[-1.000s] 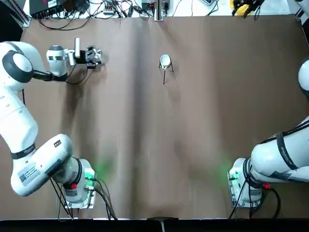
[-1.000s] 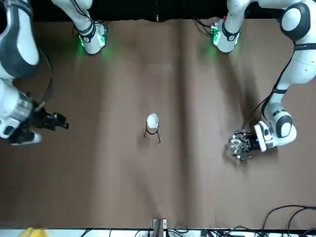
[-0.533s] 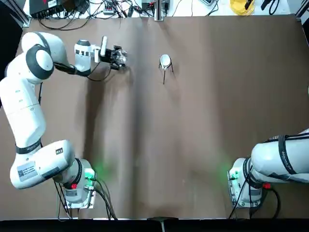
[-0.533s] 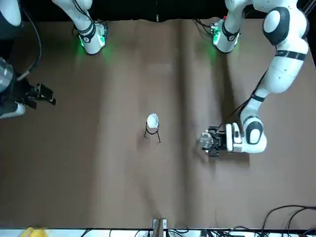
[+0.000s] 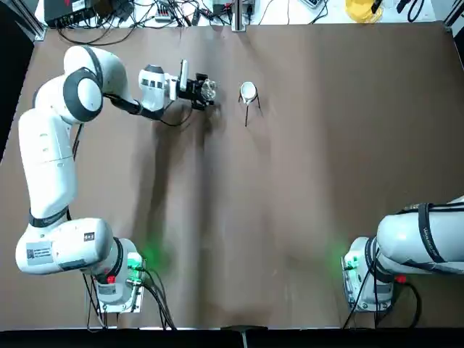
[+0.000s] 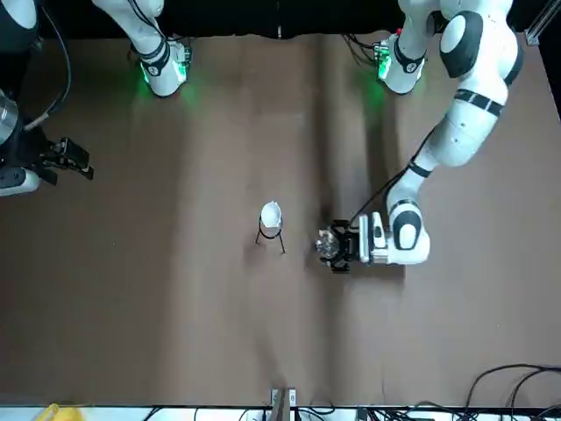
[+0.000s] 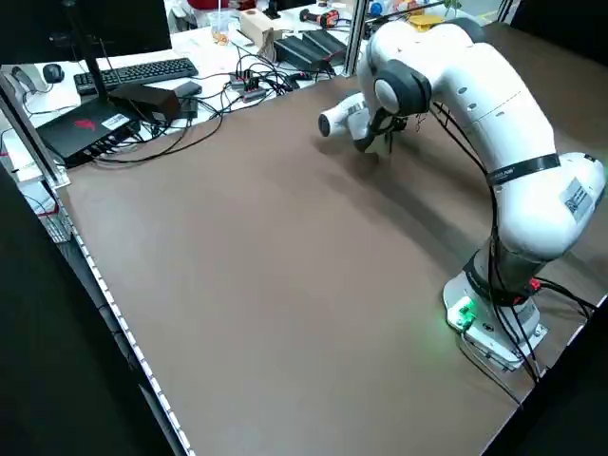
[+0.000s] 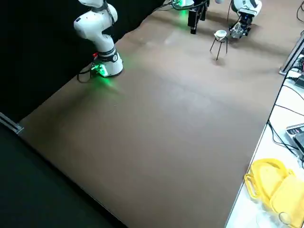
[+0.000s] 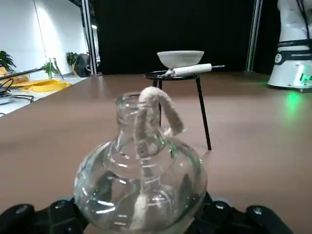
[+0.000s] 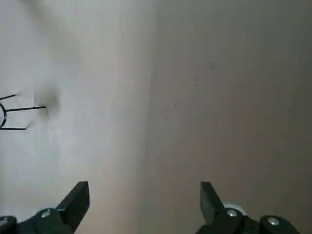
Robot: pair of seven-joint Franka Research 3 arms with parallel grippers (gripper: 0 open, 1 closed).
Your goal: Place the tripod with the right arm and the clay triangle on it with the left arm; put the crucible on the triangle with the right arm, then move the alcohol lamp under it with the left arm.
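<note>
From above, our left tool (image 5: 204, 90) pinches the alcohol lamp (image 5: 209, 88) just beside the tripod (image 5: 249, 101), which carries the crucible (image 5: 248, 90). From the front, our right tool (image 6: 77, 159) hangs spread, well apart. At the left wrist, the lamp's wick (image 9: 146, 122) stands in clear liquid; the clay triangle (image 9: 191, 70) sits under the crucible. The lamp could clip a leg and topple everything.

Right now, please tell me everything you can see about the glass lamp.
The lamp is a small round bottle of clear, shiny glass with a short open neck. A white wick hangs out of the neck and reaches down inside. It stands upright, gripped at its base by the left hand, just beside the wire stand with the white cup, not yet under it.
</note>
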